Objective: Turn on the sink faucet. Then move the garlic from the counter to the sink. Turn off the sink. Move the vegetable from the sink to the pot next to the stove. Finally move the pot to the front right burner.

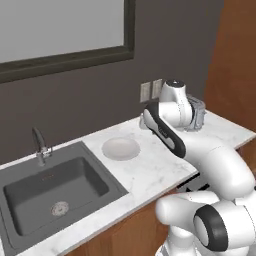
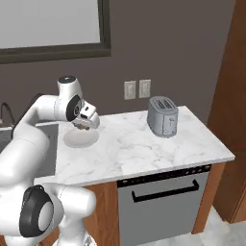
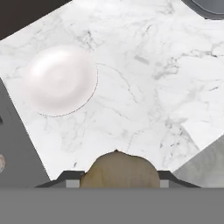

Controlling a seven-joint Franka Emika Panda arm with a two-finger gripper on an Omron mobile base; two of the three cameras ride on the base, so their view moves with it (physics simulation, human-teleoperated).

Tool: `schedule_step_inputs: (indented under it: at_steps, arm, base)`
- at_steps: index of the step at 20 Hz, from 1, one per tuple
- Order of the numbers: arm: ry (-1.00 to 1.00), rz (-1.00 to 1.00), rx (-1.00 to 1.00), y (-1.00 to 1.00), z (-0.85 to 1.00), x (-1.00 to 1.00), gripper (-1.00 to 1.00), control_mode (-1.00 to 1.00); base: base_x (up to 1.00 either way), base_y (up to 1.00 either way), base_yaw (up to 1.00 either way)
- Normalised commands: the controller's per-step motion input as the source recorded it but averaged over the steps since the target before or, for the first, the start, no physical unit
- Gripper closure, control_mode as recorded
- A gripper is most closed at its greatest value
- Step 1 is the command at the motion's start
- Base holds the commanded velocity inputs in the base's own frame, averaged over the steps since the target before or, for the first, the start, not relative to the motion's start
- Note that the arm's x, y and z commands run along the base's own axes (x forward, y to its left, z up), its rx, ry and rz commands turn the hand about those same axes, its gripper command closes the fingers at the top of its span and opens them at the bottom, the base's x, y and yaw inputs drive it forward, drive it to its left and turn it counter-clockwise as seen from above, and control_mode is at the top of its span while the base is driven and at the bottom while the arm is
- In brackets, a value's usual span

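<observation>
Clenched on a tan garlic bulb [image 3: 118,169], gripper [image 2: 82,126] hangs above a white plate [image 1: 120,148], sink [image 1: 95,160] lying leftward.

From the left, the arm [image 1: 170,130] stands in front of the toaster [image 1: 199,113], leaving just a grey sliver showing. The sink [image 1: 55,192] runs off the left edge there. From the right, the faucet [image 2: 6,111] is a dark curve clipped at the frame's edge. In the hand view, the garlic [image 3: 119,171] is cut off below, and the fingers [image 3: 70,180] barely peek out.
</observation>
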Motion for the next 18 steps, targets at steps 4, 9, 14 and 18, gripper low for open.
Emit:
schedule_step_inputs:
  at_steps: [4, 9, 14, 18]
  arm:
    - [0.0, 0.0, 0.0, 0.0, 0.0, 0.0, 1.0, 1.0]
    - [0.0, 0.0, 0.0, 0.0, 0.0, 0.0, 1.0, 1.0]
    - [0.0, 0.0, 0.0, 0.0, 0.0, 0.0, 1.0, 1.0]
    - [0.0, 0.0, 0.0, 0.0, 0.0, 0.0, 1.0, 1.0]
  base:
    - [-0.02, -0.31, -0.53]
    - [-0.08, -0.29, -0.54]
    - [-0.07, -0.32, -0.53]
    - [-0.08, -0.4, -0.53]
